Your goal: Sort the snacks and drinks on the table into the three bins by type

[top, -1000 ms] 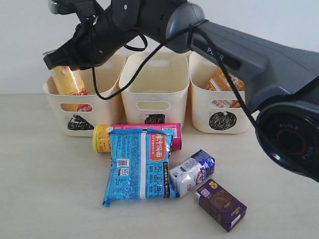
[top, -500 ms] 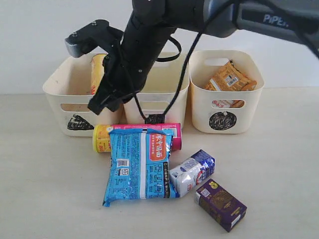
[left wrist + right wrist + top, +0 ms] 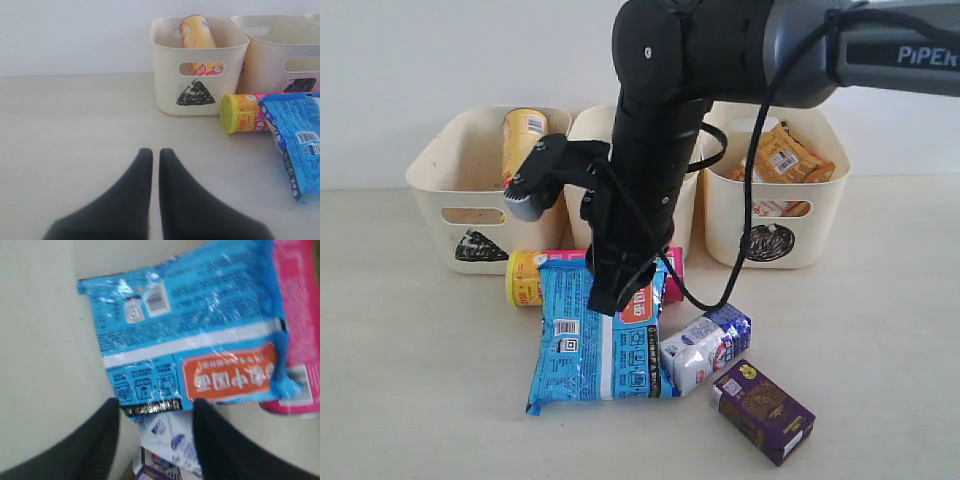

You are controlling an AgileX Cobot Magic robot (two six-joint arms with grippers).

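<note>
A plain white wall backs the pale beige table, with three cream bins in a row at its far side. The yellow canister stands in the left triangle bin. The middle bin is partly hidden by the arm. The orange bag is in the right circle bin. Just in front of the bins the pink canister lies on its side, the blue bag overlapping it. The white and blue carton touches the bag's right edge, with the purple carton nearer. The right gripper points down over the blue bag, jaws spread and empty. The left gripper is clenched on nothing, above bare table at the left.
</note>
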